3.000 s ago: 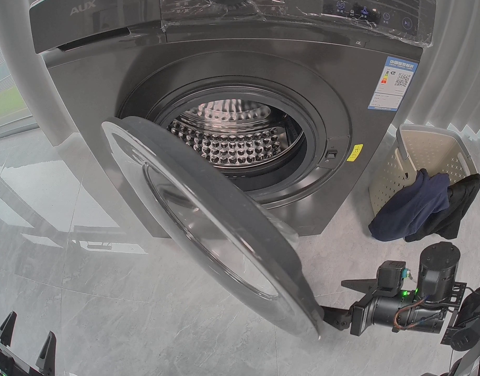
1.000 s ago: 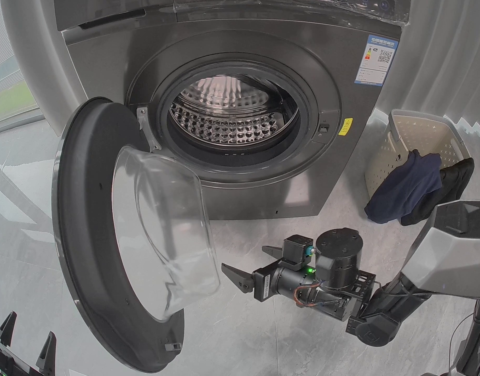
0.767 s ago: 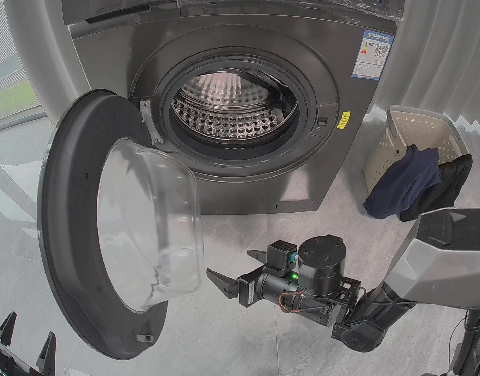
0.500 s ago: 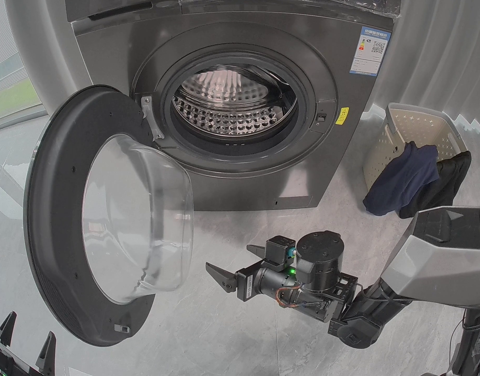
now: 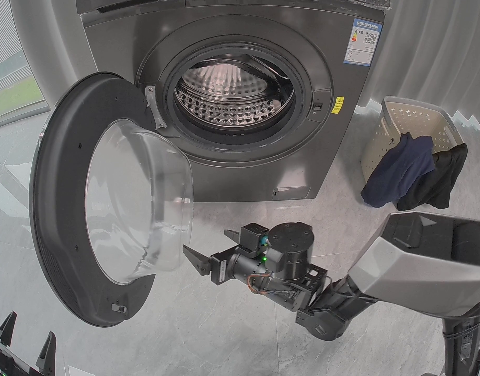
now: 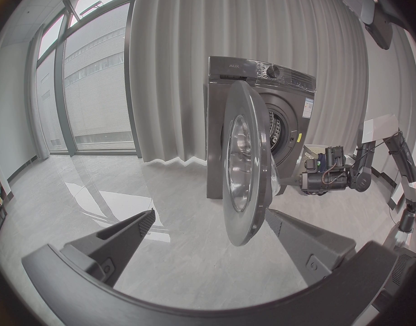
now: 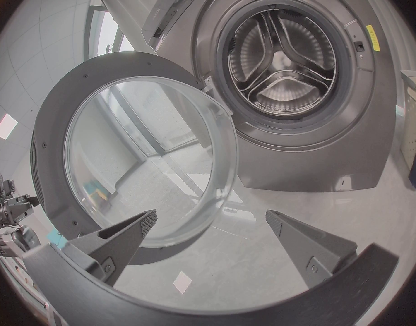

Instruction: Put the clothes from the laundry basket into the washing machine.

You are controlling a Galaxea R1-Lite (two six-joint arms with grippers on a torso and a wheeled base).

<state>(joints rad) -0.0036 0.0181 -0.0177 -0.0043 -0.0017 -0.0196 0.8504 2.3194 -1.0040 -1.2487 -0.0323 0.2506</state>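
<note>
The washing machine [image 5: 302, 147] is satin metal, its drum [image 5: 224, 108] shiny dimpled steel, the laundry basket [image 5: 378, 147] matt plastic, clothes [image 5: 396, 171] cloth.

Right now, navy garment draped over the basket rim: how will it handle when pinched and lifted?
Likely floppy: the navy garment drapes in soft folds over the laundry basket rim, so it should sag below a pinch. Probably light: the basket stands upright under it. It touches the black garment, which may drag along.
</note>
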